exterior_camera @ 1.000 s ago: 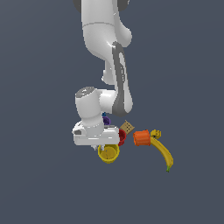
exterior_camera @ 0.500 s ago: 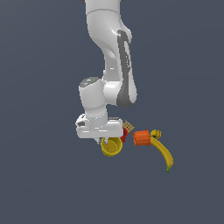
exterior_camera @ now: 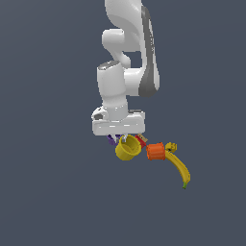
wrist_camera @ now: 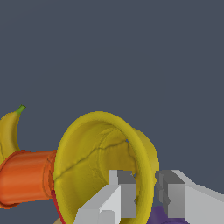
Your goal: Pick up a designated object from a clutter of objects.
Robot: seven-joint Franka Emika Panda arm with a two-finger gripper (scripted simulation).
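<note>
The arm (exterior_camera: 127, 57) stands over the clutter with its gripper (wrist_camera: 146, 194) nearly closed, one finger inside the yellow cup (exterior_camera: 128, 150) and one outside, pinching the rim wall between them. The cup hangs tilted from the fingers, already lifted, mouth open to the wrist view, beside the orange cup (exterior_camera: 156, 151) with the banana (exterior_camera: 179, 166) beyond, a red piece (exterior_camera: 141, 140) and a purple cup (exterior_camera: 112, 140) close behind. To lift well, I judge the grip should stay firm on the thin wall and the rise go straight up and slowly, so the cup neither pivots between the pads nor drags its neighbours.
</note>
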